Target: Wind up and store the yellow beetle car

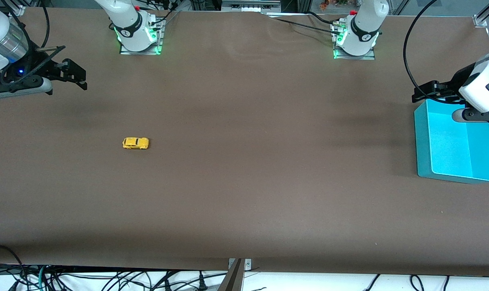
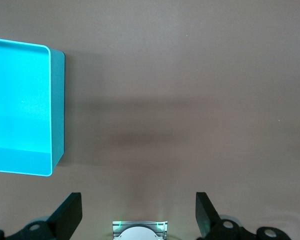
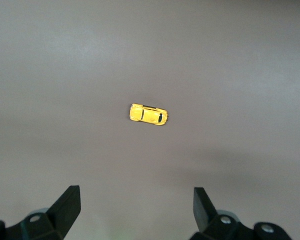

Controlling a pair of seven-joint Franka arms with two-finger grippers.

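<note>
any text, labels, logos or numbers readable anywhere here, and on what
No readable words or numbers in any view.
Round dark emblems on the arm bases and: too small to read.
Yellow beetle car: no lettering visible.
Teal bin: plain, no label.

even overhead light, moderately bright; matte brown table cover shows no glare. soft broad shadow bands across front view's middle, darker patches at upper left and centre right. bright turquoise plastic bin inner floor washed out, near overexposed; casts dark shadow on cover in left wrist view. green glow at arm bases, top of front view. tiny bright-yellow toy car sharp, saturated, thin shadow. wrist views vignetted toward corners; black fingertips slightly soft at bottom edge.
</note>
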